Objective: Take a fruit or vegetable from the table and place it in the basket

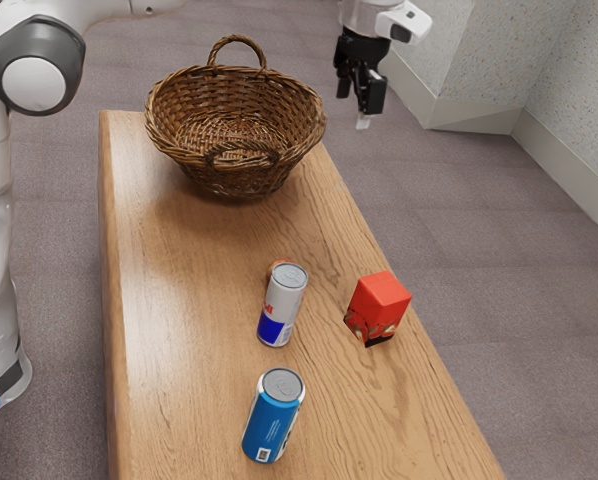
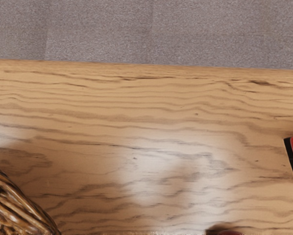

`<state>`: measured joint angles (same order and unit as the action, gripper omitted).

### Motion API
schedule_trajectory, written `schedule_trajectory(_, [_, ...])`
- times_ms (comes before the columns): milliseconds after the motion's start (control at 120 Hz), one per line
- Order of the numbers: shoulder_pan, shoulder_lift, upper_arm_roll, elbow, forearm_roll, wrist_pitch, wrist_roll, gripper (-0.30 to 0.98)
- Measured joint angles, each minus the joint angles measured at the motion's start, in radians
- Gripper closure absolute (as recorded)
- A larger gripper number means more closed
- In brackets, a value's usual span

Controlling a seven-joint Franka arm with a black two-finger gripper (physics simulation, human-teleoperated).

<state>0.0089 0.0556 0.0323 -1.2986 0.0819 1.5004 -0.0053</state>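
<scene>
We have our arm (image 1: 36,84) rising at the exterior view's left and running out past the top of that view, and our hand (image 1: 371,18) coming back in at the top, raised high, to the exterior view's right of the basket (image 1: 236,168). Our gripper (image 1: 359,104) points downward, its two black fingers (image 1: 373,97) standing apart, though we can't tell exactly how wide; we see nothing held between them. Counting up, we have one wicker basket, at the table's (image 1: 204,300) far end, its one tall hoop handle at the back and a lower one at the front. We count two cans, both upright: one silver and blue (image 1: 283,305), the other mostly blue (image 1: 272,415) and nearer the exterior camera. There's one red box (image 1: 381,297), to the exterior view's right of the silver can, with a patterned lower part. And there's one small orange-red thing (image 1: 276,267), likely our fruit or vegetable, on the table outside the basket, just behind the silver can and mostly hidden by it; which kind it is, we can't tell.
</scene>
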Motion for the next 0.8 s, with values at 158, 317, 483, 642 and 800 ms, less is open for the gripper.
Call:
schedule_trajectory(158, [-0.003,0.0,0.001,0.001,-0.001,-0.008,-0.002,0.0])
schedule_trajectory(317, [0.06,-0.042,-0.078,0.198,-0.003,-0.054,0.007,0.0])
schedule_trajectory(483, [0.032,0.061,-0.162,0.225,0.035,-0.072,0.013,0.0])
schedule_trajectory(642, [-0.038,0.142,-0.167,0.225,0.041,-0.074,0.017,0.0])
schedule_trajectory(800, [-0.037,0.207,-0.168,0.225,0.041,-0.063,0.02,0.0])
